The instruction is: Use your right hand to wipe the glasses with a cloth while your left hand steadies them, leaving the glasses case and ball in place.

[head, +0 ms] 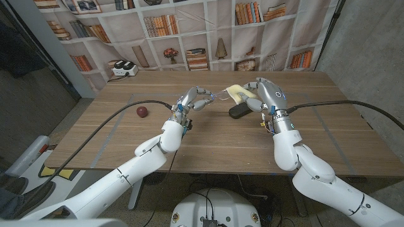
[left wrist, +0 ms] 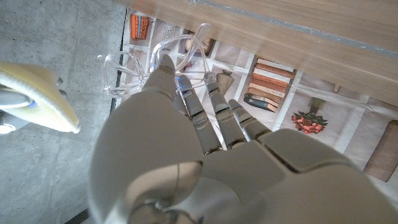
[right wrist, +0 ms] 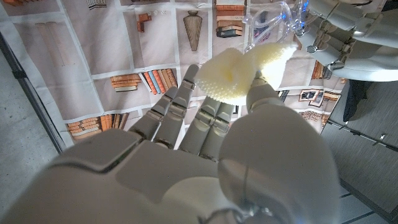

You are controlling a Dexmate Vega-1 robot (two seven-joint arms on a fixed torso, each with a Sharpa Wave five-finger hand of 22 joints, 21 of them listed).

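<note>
The left hand (head: 194,101) pinches the clear glasses (head: 221,96) at its fingertips (left wrist: 168,65), lifted above the table (head: 208,145). The right hand (head: 262,94) grips the yellow cloth (head: 237,93) (bunched) just right of them. The dark case (head: 240,111) lies beneath; the ball (head: 142,111) sits far left.

Light fell evenly from above — the brown wooden table (head: 189,135) looked softly lit, with only faint shadows beneath my glossy white arms. The head view bowed at its edges, so the table's sides curved outward. My white left hand (left wrist: 205,155) sat so close to its wrist camera that it blurred, with a mild sheen on the knuckles. The clear plastic glasses (left wrist: 155,62) caught small bright glints. The pale yellow cloth (right wrist: 239,71) looked nearly washed out — my right hand (right wrist: 205,155) was soft-focused too.
</note>
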